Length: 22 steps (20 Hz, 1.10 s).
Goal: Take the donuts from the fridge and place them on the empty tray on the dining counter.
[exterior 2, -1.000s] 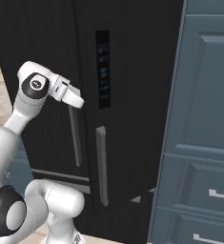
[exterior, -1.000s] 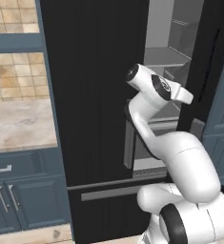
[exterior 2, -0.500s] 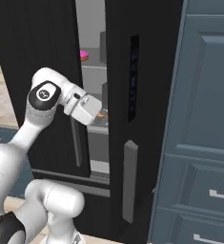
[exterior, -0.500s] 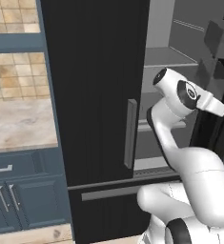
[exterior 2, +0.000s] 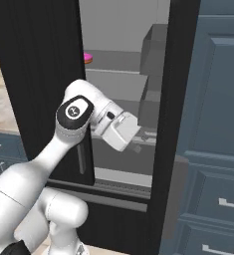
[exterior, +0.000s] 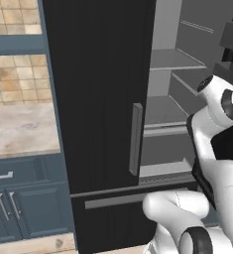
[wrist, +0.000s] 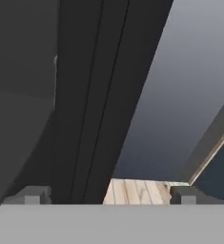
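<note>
Fridge: right door swung open, left door closed; grey shelves bare in my left base view.
Pink donut: on an upper shelf, at the left door's edge.
My fingers: spread wide, holding nothing, near the open door's edge.

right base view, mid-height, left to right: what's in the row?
Closed black fridge door → gripper in front of the open fridge → open door's edge → blue-grey cabinet.
</note>
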### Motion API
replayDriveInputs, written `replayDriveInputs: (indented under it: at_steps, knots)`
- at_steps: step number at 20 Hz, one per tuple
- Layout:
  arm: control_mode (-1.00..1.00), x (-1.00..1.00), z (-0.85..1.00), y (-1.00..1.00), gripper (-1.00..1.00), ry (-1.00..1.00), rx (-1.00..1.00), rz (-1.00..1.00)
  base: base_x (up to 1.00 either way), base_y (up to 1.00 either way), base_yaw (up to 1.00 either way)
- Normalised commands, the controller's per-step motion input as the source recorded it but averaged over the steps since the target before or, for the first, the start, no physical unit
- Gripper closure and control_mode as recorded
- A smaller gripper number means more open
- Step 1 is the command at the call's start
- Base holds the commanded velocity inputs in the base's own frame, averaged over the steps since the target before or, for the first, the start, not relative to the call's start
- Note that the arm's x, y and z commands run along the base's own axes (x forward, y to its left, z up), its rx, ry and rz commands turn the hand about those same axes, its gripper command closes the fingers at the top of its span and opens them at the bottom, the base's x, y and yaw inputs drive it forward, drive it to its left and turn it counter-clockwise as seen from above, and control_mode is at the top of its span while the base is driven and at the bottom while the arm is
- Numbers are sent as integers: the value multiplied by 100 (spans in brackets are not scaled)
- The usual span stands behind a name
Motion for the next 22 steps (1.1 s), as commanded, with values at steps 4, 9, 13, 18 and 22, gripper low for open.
replayDriveInputs:
  at_steps: [4,9,13,18,22]
  knots:
    - [-100,-33,15,32,-100,-5,6,15,0,0,0]
    - [-100,-7,12,100,-100,1,2,50,0,0,0]
    - [-100,0,8,98,-100,7,6,65,0,0,0]
    - [-100,8,8,80,-100,11,12,62,0,0,0]
    - [-100,28,0,66,-100,14,18,52,0,0,0]
